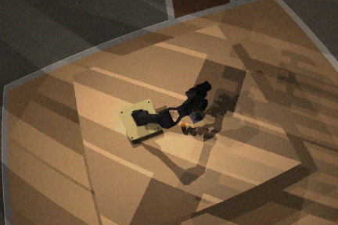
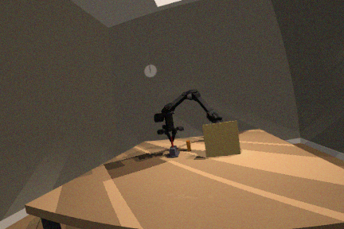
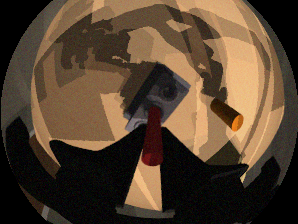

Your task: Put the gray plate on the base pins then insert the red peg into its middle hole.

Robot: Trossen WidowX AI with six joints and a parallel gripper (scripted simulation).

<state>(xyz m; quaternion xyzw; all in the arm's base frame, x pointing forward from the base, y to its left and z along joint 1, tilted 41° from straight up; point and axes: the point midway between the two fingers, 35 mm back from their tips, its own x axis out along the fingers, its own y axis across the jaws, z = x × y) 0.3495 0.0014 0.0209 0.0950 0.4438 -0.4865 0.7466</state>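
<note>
The gray plate (image 3: 172,106) lies on top of the base, together a small gray block (image 1: 196,116) (image 2: 173,153) on the table. A round hole with a dark centre shows toward one end; the base below is hard to tell apart. My gripper (image 3: 153,129) (image 2: 172,138) is above the block, shut on the red peg (image 3: 152,145) (image 2: 172,143). The peg points down, its far end over the middle of the plate. Whether its tip is inside the middle hole cannot be told; the peg and fingers hide that spot and the plate's near end.
An orange cylinder (image 1: 183,125) (image 2: 189,145) (image 3: 227,114) stands on the table (image 2: 199,194) a little to the side of the block. A yellowish panel (image 1: 137,131) (image 2: 221,139) is by the arm's base. Dark shadows cross the table around the block.
</note>
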